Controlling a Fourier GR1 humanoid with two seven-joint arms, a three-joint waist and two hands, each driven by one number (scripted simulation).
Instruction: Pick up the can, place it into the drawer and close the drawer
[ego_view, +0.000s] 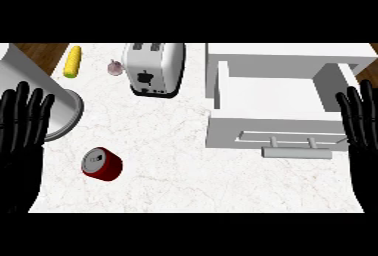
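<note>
A red can (101, 163) with a grey top stands on the white marble counter at the lower left. The white drawer (275, 95) stands pulled open at the right, its inside bare, with a grey bar handle (297, 152) on its front. My left hand (22, 125) rests open at the left edge, fingers up, a short way left of the can. At the right edge my right hand (362, 120) rests open too, fingers up, beside the drawer's front corner. Neither hand touches anything.
A white toaster (153, 67) stands at the back centre. Next to it lie a small garlic bulb (116, 67) and a yellow corn cob (72, 61). A large grey cylindrical pot (44, 95) sits at the left behind my left hand.
</note>
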